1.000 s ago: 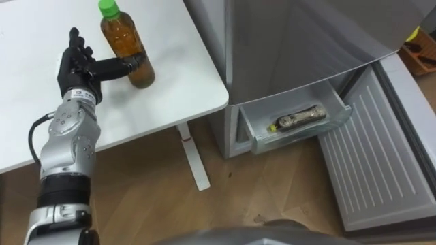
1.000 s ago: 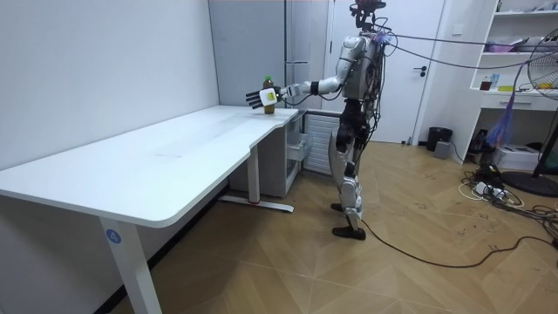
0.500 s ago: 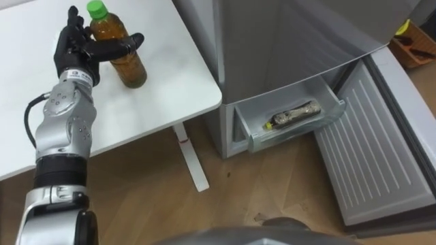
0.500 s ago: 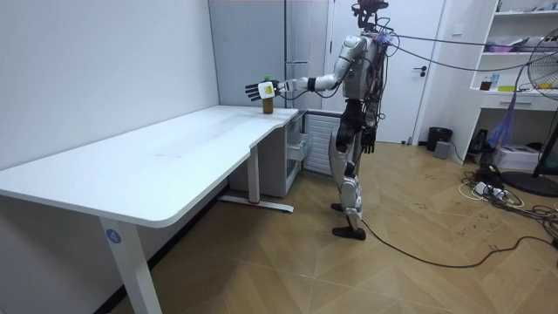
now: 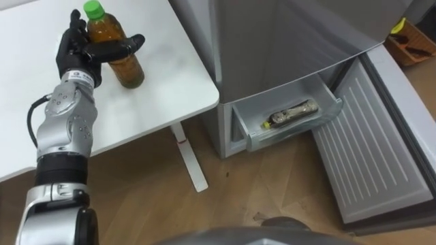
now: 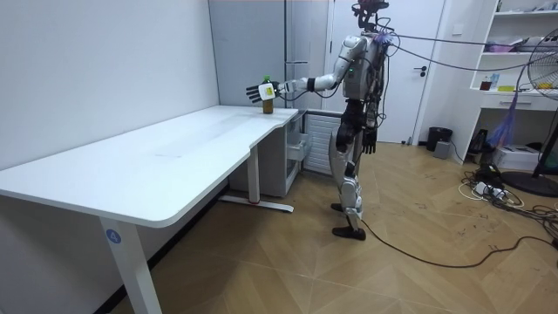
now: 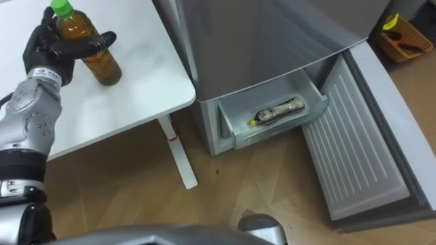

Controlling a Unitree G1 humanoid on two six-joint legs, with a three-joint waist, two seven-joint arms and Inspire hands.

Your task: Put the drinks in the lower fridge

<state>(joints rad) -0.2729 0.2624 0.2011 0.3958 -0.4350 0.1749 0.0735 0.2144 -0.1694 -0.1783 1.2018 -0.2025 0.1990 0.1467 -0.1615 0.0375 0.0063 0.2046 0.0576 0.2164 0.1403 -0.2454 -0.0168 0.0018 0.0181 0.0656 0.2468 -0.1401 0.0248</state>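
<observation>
A brown tea bottle (image 5: 124,60) with a green cap stands upright near the right corner of the white table (image 5: 174,85). My left hand (image 5: 73,57) is at its left side, fingers behind it and the thumb curled across its front. A second bottle (image 5: 293,113) lies on its side in the pulled-out lower fridge drawer (image 5: 289,133). In the room view I stand in front of the fridge, left arm stretched out to the bottle (image 6: 268,104), and my right hand (image 6: 370,143) hangs by my hip.
The lower fridge door (image 5: 371,160) is swung wide open to the right of the drawer. The grey upper fridge (image 5: 286,41) rises right beside the table's edge. An orange box (image 5: 411,42) sits on the floor at the far right.
My left hand has moved closer to the bottle. The eye view has shifted a little; the bottle now sits slightly further left in it.
</observation>
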